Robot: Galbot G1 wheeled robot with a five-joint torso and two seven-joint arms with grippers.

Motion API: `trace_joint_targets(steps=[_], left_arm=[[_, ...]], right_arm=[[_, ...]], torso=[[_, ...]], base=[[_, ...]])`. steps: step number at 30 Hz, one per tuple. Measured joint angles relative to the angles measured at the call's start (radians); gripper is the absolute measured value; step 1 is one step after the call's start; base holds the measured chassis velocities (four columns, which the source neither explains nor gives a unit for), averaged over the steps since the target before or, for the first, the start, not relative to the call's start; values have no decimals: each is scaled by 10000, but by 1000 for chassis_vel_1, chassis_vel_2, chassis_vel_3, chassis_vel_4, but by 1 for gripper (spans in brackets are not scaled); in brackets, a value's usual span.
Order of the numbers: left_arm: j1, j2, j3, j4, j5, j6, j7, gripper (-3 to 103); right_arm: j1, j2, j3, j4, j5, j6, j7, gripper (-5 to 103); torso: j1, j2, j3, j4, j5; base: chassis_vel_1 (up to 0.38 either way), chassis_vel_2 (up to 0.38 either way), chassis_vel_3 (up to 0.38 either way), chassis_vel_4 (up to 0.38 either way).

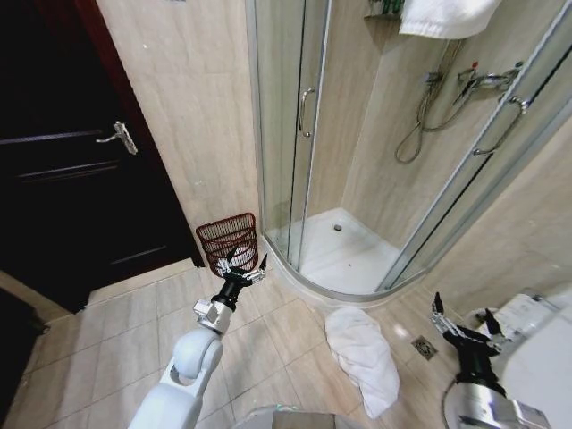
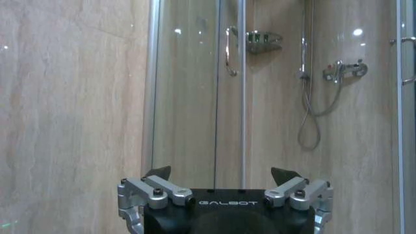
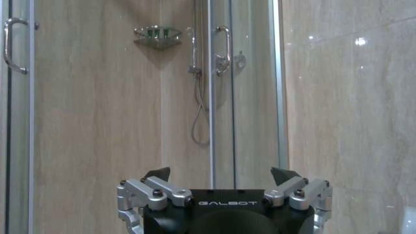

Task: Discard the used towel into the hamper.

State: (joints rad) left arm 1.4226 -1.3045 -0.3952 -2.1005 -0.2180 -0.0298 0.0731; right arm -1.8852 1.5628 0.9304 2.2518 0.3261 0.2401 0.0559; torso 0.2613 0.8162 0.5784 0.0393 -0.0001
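Observation:
A crumpled white towel (image 1: pixel 362 354) lies on the tiled floor in front of the shower. The hamper (image 1: pixel 229 239), a small reddish-brown wire basket, stands against the wall left of the shower door. My left gripper (image 1: pixel 241 264) is raised in front of the hamper, open and holding nothing. My right gripper (image 1: pixel 462 320) is open at the lower right, off to the right of the towel. In the wrist views both the left gripper (image 2: pixel 221 173) and the right gripper (image 3: pixel 221 173) have their fingers spread, facing the shower wall.
The curved glass shower cabin (image 1: pixel 375 179) with its white tray fills the middle and right. A dark door (image 1: pixel 71 161) stands at left. Another white towel (image 1: pixel 445 16) hangs at the top. A floor drain (image 1: pixel 424 348) and a white fixture (image 1: pixel 536 331) sit at right.

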Motion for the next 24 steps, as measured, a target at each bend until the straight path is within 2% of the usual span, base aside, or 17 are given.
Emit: trace_joint_targets(steps=[11,24], left_arm=[[-50,-1,48,-72,62,72,0,100],[-54,-41,298,-200,387,246,-140,100]], right_arm=[[41,17,-28,63,-2,-132,117,100],[54,-51,213,-9,198,49,197,100]], torso=[[205,475,278,0,2],[479,1087,611,0,1]], base=[[0,0,0,0],[0,0,0,0]])
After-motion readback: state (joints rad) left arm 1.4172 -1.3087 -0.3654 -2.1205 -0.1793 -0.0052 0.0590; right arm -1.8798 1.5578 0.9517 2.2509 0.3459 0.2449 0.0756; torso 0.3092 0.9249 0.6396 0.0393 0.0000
